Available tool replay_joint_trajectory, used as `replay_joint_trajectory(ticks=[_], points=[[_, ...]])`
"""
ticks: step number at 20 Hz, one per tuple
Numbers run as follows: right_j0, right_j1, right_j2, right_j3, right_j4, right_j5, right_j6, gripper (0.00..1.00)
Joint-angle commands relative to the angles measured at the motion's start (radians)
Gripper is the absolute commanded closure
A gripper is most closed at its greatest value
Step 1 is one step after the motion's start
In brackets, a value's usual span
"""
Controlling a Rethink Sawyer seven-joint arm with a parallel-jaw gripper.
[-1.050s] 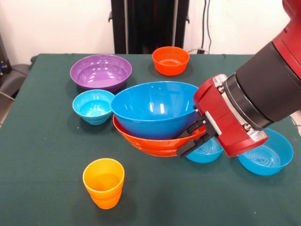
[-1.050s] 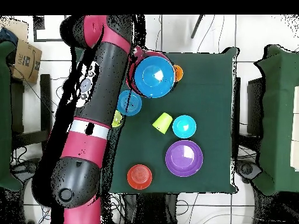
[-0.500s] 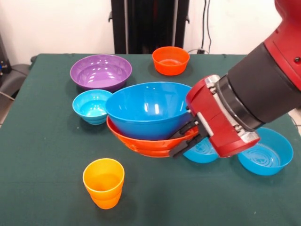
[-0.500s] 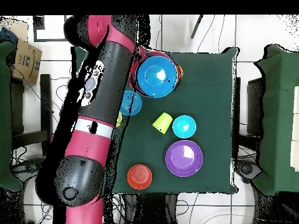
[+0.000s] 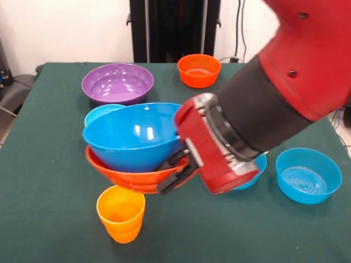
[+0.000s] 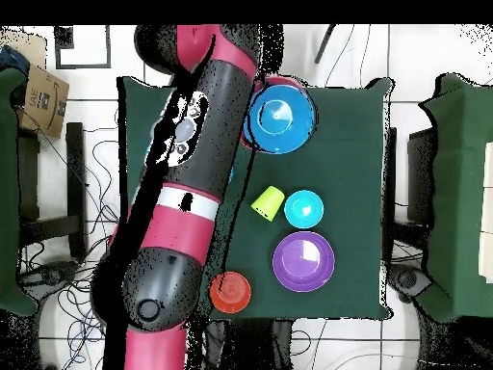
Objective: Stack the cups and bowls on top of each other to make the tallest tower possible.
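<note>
Even, bright light from above puts white glare spots inside the big blue bowl (image 5: 131,136) just beside the gripper (image 5: 174,174), with only soft shadows on the table (image 5: 49,213) below it.

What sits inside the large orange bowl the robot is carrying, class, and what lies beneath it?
The large blue bowl is nested inside the large orange bowl. Just below stands the orange cup. Whether bowl and cup touch cannot be told.
</note>
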Motion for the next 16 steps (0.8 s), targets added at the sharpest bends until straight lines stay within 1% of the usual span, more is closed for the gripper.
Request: replay_joint_trajectory(ticks=[1, 8, 11, 16], points=[[-0.062, 0.026, 0.014, -0.105, 0.019, -0.04, -0.098, 1.0], [-0.104, 0.042, -0.007, -0.147, 0.057, -0.058, -0.109, 1.0], [-0.107, 0.044, -0.007, -0.149, 0.062, -0.057, -0.107, 1.0], [-0.093, 0.046, -0.008, -0.14, 0.054, -0.051, -0.083, 1.0]])
